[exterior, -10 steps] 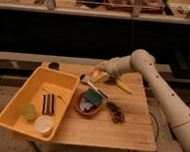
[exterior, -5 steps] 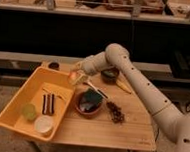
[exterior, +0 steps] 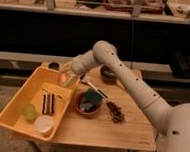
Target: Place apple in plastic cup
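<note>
My gripper [exterior: 65,78] is over the right rim of the yellow tray [exterior: 15,114], at its far end. It is shut on the apple [exterior: 63,79], a small orange-yellow fruit held above the tray. The plastic cup [exterior: 29,111], short and pale yellow-green, stands upright in the near left part of the tray, well apart from the gripper, towards the camera and to its left. My arm reaches in from the right across the table.
In the tray, a white round cup [exterior: 44,125] stands next to the plastic cup and dark bars [exterior: 48,103] lie in the middle. On the wooden table [exterior: 108,134] are a brown bowl with a blue-green item [exterior: 89,102], a dark bowl [exterior: 109,73] and a dark cluster [exterior: 117,113].
My gripper has moved left with the apple, from above the brown bowl to over the tray's right rim. The things in the tray have not moved.
</note>
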You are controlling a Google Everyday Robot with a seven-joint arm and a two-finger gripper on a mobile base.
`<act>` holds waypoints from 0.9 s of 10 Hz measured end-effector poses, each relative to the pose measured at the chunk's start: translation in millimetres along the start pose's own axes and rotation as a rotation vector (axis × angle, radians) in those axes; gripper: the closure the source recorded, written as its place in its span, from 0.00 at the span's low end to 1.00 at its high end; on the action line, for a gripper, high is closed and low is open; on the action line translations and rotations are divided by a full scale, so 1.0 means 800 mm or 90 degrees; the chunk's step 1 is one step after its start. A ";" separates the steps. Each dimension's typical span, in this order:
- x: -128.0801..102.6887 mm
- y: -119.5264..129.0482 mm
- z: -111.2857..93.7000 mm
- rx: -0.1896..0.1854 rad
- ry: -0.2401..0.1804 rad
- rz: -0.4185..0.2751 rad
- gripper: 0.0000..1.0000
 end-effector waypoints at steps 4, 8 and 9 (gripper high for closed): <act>-0.019 0.004 0.002 -0.006 -0.020 -0.028 1.00; -0.119 0.020 0.052 -0.053 -0.082 -0.113 1.00; -0.149 0.026 0.081 -0.078 -0.097 -0.134 1.00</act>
